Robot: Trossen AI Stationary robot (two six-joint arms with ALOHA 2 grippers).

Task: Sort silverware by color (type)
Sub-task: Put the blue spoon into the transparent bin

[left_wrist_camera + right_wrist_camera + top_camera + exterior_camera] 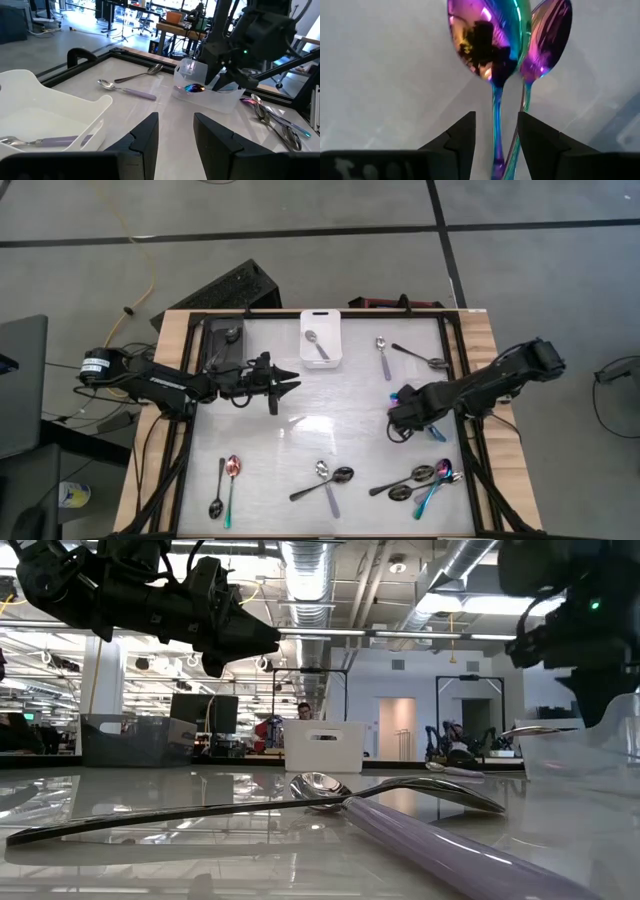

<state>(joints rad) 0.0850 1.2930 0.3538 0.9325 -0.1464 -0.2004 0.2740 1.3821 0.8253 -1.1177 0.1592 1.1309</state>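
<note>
Right now the right claw (pixel 496 120) hangs open over the clear bin (pixel 220 97). Two rainbow spoons (pixel 487 40) lie directly beneath it, one handle running between the fingers, untouched as far as I can tell. Nearest loose work is the mixed cluster (pixel 425 478) at 5 o'clock from it on the surface (pixel 300 440), so the right arm is closer. The left claw (pixel 175 120) is open and empty near the white bin (pixel 322 360). Rough count: rainbow four, silver three, black about six.
</note>
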